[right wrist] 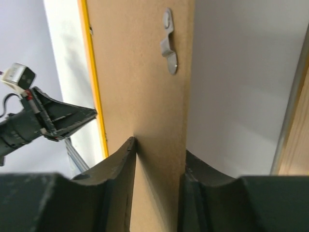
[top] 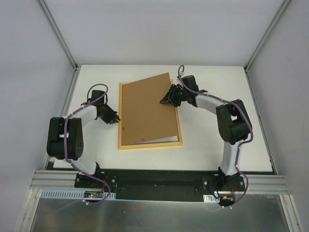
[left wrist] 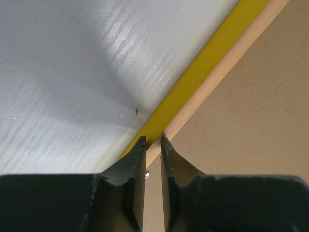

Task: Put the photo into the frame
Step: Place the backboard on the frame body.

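Observation:
The frame [top: 149, 146] lies back up in the middle of the table, with its yellow edge and wood rail in the left wrist view [left wrist: 203, 65]. The brown hardboard backing panel [top: 147, 111] lies skewed over it, its right edge lifted. My right gripper [top: 169, 99] is opening around that edge, and the panel passes between its fingers [right wrist: 160, 147]. The photo shows only as a white strip [top: 161, 139] inside the frame under the panel. My left gripper [top: 116, 120] is at the frame's left rail, its jaws nearly together with the rail between them [left wrist: 152, 140].
A metal hanger clip [right wrist: 169, 48] sits on the panel's back. Aluminium posts and white walls enclose the table on three sides [top: 72, 87]. White table surface lies left of the frame [left wrist: 72, 72].

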